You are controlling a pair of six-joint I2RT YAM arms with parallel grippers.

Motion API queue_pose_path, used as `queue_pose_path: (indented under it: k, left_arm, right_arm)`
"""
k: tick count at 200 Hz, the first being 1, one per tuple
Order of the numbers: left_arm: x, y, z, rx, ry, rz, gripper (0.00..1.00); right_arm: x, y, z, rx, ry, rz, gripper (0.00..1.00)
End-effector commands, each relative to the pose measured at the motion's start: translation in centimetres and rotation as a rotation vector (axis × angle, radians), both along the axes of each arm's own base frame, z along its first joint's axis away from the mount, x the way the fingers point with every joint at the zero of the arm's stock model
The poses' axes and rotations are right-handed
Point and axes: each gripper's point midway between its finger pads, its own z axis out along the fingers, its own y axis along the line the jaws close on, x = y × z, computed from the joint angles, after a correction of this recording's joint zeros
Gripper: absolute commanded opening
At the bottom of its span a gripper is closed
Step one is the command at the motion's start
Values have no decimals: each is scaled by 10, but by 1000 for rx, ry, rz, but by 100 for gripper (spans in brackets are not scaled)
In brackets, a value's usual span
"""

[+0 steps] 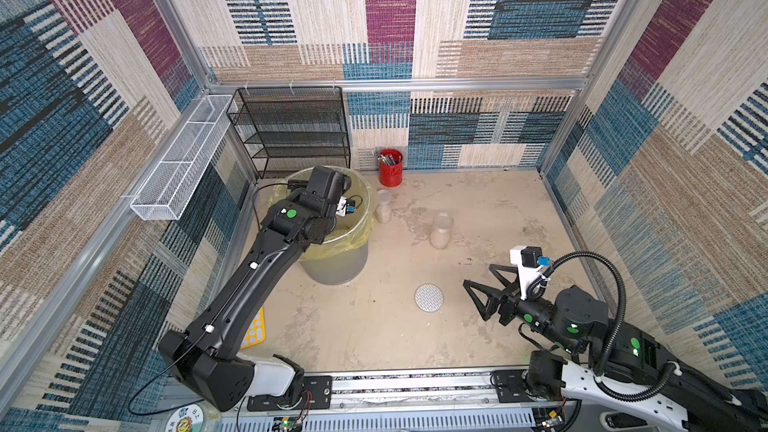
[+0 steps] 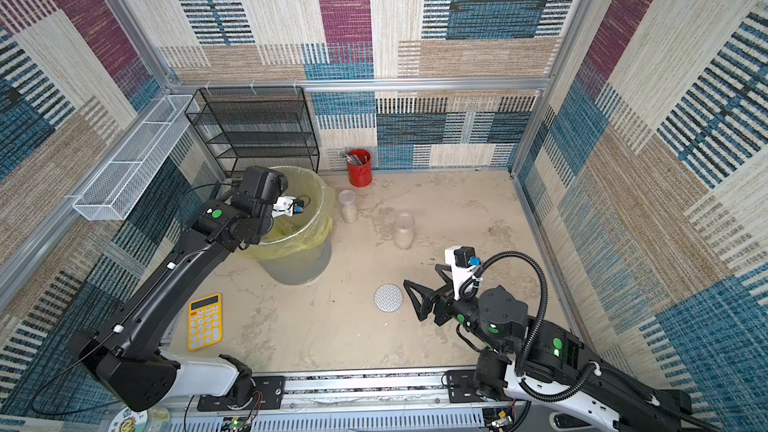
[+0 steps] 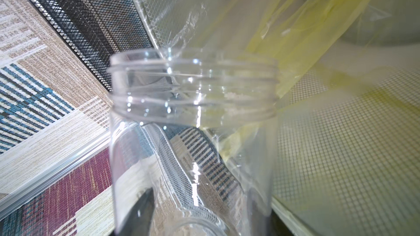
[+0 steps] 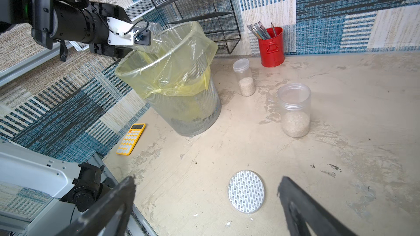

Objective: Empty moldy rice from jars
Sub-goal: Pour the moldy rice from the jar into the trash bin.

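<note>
Left gripper (image 4: pixel 127 49), upper left, clamps a near-empty clear jar (image 4: pixel 152 37) tipped over the yellow-lined bin (image 4: pixel 200 114); right gripper (image 4: pixel 208 180) gapes idle; narrow jar (image 4: pixel 242 71) and wide jar (image 4: pixel 294 101), centre frame, hold rice (image 4: pixel 295 124).

Three jars (image 4: pixel 294 110) (image 4: pixel 244 80) (image 4: pixel 156 38), one bin (image 4: pixel 197 114), one lid (image 4: pixel 246 191)

The mesh bin (image 4: pixel 195 119) is grey with a yellow liner (image 4: pixel 168 64); the pen cup (image 4: pixel 271 48) is red, the calculator (image 4: pixel 131 138) yellow. The moldy rice (image 4: pixel 295 123) is off-white in clear jars (image 4: pixel 294 97), and the walls (image 1: pixel 540 14) show blue, maroon and beige patches.
</note>
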Motion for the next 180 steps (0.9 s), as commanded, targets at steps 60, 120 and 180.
queue_pose_path:
  k: [60,120,180]
  left_arm:
    - [-11,8,-12,11,42,3,13]
    - [-15,22,5,-17,-30,45,11]
    - [-25,18,-4,-25,3,0,10]
  right_arm:
    - [1,9,3,25,15,12,99]
    - [2,11,6,9,31,12,99]
    - [2,15,12,23,-13,32,99]
